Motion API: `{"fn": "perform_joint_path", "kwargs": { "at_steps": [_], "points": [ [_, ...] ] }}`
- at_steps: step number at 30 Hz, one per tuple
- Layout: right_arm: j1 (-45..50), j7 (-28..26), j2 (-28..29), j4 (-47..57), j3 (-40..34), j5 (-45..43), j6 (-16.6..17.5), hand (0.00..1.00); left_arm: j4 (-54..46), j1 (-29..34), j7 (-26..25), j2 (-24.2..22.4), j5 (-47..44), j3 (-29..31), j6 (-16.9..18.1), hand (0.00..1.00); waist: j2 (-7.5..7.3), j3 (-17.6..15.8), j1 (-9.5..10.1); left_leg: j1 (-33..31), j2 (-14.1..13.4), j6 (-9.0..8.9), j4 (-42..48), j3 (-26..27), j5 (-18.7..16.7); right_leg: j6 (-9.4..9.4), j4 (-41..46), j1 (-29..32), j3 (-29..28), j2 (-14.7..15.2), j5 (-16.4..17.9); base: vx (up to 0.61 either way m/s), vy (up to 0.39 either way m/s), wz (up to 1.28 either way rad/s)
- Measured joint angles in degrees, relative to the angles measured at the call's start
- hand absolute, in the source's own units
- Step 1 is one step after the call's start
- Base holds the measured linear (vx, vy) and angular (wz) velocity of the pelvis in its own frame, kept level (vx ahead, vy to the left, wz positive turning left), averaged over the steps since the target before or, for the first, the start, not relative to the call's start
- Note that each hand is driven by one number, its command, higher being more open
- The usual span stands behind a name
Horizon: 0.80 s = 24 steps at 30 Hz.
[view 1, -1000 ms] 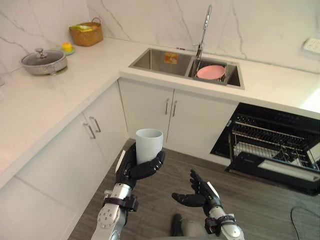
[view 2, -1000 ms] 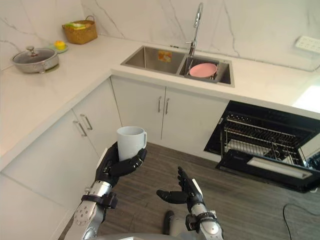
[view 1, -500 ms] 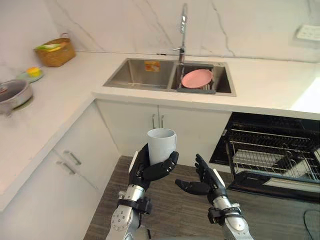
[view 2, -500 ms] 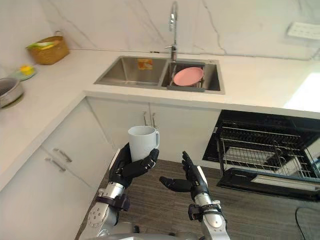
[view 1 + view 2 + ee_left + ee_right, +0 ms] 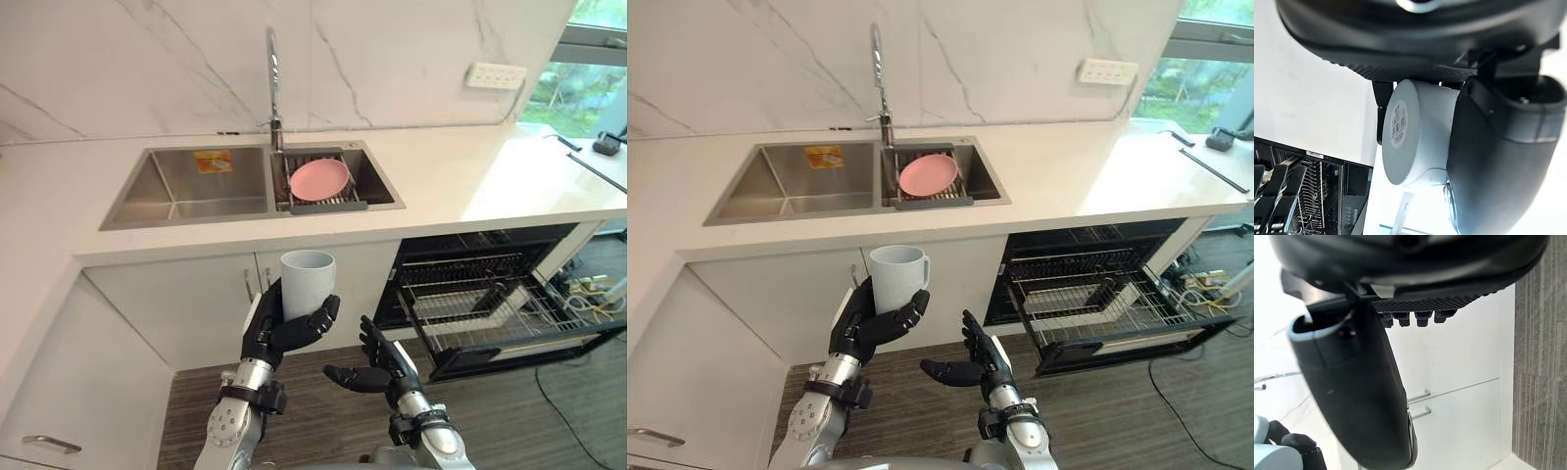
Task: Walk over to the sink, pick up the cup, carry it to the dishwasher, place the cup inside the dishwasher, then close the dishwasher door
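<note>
A pale grey-white cup [image 5: 307,282] stands upright in my left hand [image 5: 279,330], whose fingers and thumb curl round its lower half, held in front of the white cabinets below the sink [image 5: 186,184]. In the left wrist view the cup's base [image 5: 1400,132] with a barcode label shows between thumb and fingers. My right hand [image 5: 377,364] hovers open and holds nothing, just right of the cup and lower. The dishwasher [image 5: 490,294] stands open at the right, its wire rack [image 5: 1097,299] pulled out over the lowered door.
A pink plate [image 5: 318,178] rests on a rack in the sink's right basin under the tap [image 5: 272,73]. White counter [image 5: 490,176] runs right toward a window. White cabinet doors [image 5: 186,313] face me. Grey wood floor [image 5: 509,421] lies open before the dishwasher.
The camera has swung right: the basket and pot have left the view, and the sink and dishwasher sit more central. My left hand still holds the cup; the right stays open.
</note>
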<state>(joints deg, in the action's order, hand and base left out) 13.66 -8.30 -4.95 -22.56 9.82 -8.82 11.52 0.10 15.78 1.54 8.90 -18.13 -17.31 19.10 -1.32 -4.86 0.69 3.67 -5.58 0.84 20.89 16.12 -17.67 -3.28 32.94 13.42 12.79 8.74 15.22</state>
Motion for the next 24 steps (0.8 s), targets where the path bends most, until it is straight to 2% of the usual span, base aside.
{"fn": "perform_joint_path", "kwargs": {
  "at_steps": [1,2,3,4,6,9,10,11,12,14,15,17,18,19,20,22,24],
  "points": [
    [-0.16,-0.15,-0.23,-0.01,0.0,0.01,0.0,1.0,0.04,0.0,-0.08,0.59,-0.04,0.21,0.0,0.0,-0.11,-0.13,-0.03,0.73,-0.53,-0.71,0.06,0.47,-0.49,-0.03,-3.63,0.42,-0.1,-0.07,-1.88,0.18,-0.158,-0.35],
    [-0.2,-0.21,-0.5,0.0,-0.01,0.01,0.02,1.0,0.11,0.0,-0.09,1.21,-0.06,0.35,0.01,0.0,-0.54,-0.22,-0.18,1.22,-0.68,-1.74,0.56,0.72,-1.31,0.58,-7.7,0.41,-0.4,-0.07,-5.66,0.22,-0.18,-0.18],
    [-0.34,-0.07,-1.33,-0.13,-0.2,0.05,0.02,1.0,0.66,-0.18,-0.08,1.31,-0.03,0.57,0.09,0.0,-0.85,-0.33,-0.6,1.79,-1.48,-2.92,2.25,0.32,-2.97,2.81,-7.73,-0.35,0.01,-0.34,-10.47,0.27,-0.211,-0.11],
    [-0.94,0.34,-2.45,-0.5,-0.65,0.07,0.01,1.0,1.22,-0.33,-0.13,0.59,0.05,0.25,0.09,0.0,0.5,-0.7,-0.69,2.03,-2.93,-3.48,2.86,0.33,-3.46,3.35,-6.5,-0.3,0.37,-1.5,-8.93,0.24,-0.185,-0.04],
    [-1.67,1.1,-3.41,-0.47,-1.67,0.06,-0.02,1.0,1.55,-0.71,-0.47,0.21,0.08,-1.1,0.09,0.0,1.04,-0.82,-0.84,2.5,-3.5,-4.03,2.26,0.29,-3.15,4.01,-4.87,0.49,0.85,-2.14,-6.52,0.24,-0.165,0.0],
    [-2.26,1.96,-4.04,0.2,-2.83,0.02,-0.04,1.0,1.95,-0.79,-1.28,-1.15,0.19,-2.86,0.08,0.0,2.47,-1.06,-0.76,-1.73,-7.55,-4.15,15.11,-3.37,-1.94,5.23,-5.69,-2.38,1.94,-4.85,-4.59,0.24,-0.137,-0.04],
    [-1.96,2.01,-4.15,1.67,-2.85,0.03,-0.04,1.0,1.94,-0.8,-1.41,-1.8,0.2,-3.14,0.1,0.0,3.07,-1.02,-0.69,-4.27,-9.58,-3.91,22.27,-4.75,0.57,5.72,-6.76,-4.33,2.02,-6.38,-3.97,0.3,-0.135,-0.21],
    [-1.46,1.98,-3.97,3.86,-2.68,0.06,-0.01,1.0,1.94,-0.79,-1.43,-2.16,0.19,-3.11,0.1,0.0,3.28,-1.02,-0.48,-7.27,-11.72,-3.28,29.47,-5.12,4.99,6.83,-8.97,-6.65,1.53,-7.78,-3.4,0.26,-0.09,-0.22],
    [-1.2,1.97,-3.75,4.82,-2.69,0.07,0.08,1.0,1.96,-0.8,-1.42,-2.14,0.2,-3.1,0.12,0.0,3.22,-0.9,-0.29,-8.45,-12.08,-3.42,31.47,-5.27,4.62,7.02,-10.09,-7.59,1.35,-8.09,-3.49,0.27,-0.051,-0.26],
    [-1.47,2.12,-3.45,6.26,-2.73,0.04,1.89,1.0,2.05,-0.82,-1.0,-2.42,0.2,-3.16,0.33,0.0,2.59,-0.85,-0.07,-10.65,-9.32,-3.1,27.21,-5.54,0.94,7.02,-13.88,-10.6,-0.72,-8.12,-4.08,0.27,0.0,-0.36],
    [-1.66,2.17,-3.49,6.23,-2.71,0.04,2.04,1.0,2.13,-0.78,-0.85,-2.28,0.19,-3.17,0.39,0.0,2.62,-0.83,0.15,-10.67,-8.13,-2.82,24.51,-5.57,0.35,6.78,-15.18,-11.54,-1.47,-8.05,-4.47,0.26,0.046,-0.56],
    [-2.24,2.57,-3.62,6.26,-2.57,0.04,2.34,1.0,2.21,-0.72,-0.24,-1.87,0.17,-2.82,0.48,0.0,2.76,-0.78,1.43,-11.72,-3.58,-2.8,14.84,-7.82,-0.09,5.96,-18.65,-14.16,-5.23,-7.46,-5.28,0.29,0.137,-0.74],
    [-2.37,2.67,-3.62,6.24,-2.43,0.04,2.34,1.0,2.21,-0.71,-0.2,-1.76,0.15,-2.68,0.53,0.0,2.86,-0.78,1.77,-12.37,-2.67,-2.79,13.11,-9.15,0.06,5.6,-19.08,-14.51,-6.27,-7.44,-5.45,0.28,0.214,-0.92],
    [-2.79,3.13,-3.68,6.25,-1.69,0.05,2.34,1.0,2.21,-0.67,-0.2,-1.48,0.14,-2.32,0.68,0.0,3.07,-0.65,2.41,-13.12,-1.02,-3.16,8.05,-11.71,1.94,3.93,-18.93,-14.66,-8.38,-7.45,-5.85,0.25,0.231,-1.04],
    [-3.51,3.43,-4.05,5.85,-1.05,0.16,2.37,1.0,2.37,-0.77,-0.17,-1.46,0.12,-2.14,0.8,0.0,3.86,-0.29,2.89,-13.11,-0.69,-4.16,2.47,-13.36,9.68,2.62,-18.0,-14.17,-10.72,-8.29,-5.1,0.25,0.223,-1.01],
    [-3.66,3.68,-3.02,5.69,-0.33,0.68,1.92,1.0,2.63,-0.65,-0.35,-0.83,0.07,-1.9,0.66,0.0,2.34,0.35,2.07,-11.76,0.74,-3.77,0.75,-12.58,10.05,2.09,-18.57,-14.09,-12.34,-6.83,-5.28,0.21,0.169,-0.48],
    [-3.11,4.19,-2.51,6.94,-0.55,1.29,1.93,1.0,1.65,0.18,0.39,-0.34,0.19,-4.58,1.2,0.0,1.29,0.4,1.22,-9.52,2.84,-2.22,-3.69,-10.8,10.92,1.28,-20.01,-14.43,-12.8,-4.44,-5.76,0.16,0.178,-0.2]
  ]
}}
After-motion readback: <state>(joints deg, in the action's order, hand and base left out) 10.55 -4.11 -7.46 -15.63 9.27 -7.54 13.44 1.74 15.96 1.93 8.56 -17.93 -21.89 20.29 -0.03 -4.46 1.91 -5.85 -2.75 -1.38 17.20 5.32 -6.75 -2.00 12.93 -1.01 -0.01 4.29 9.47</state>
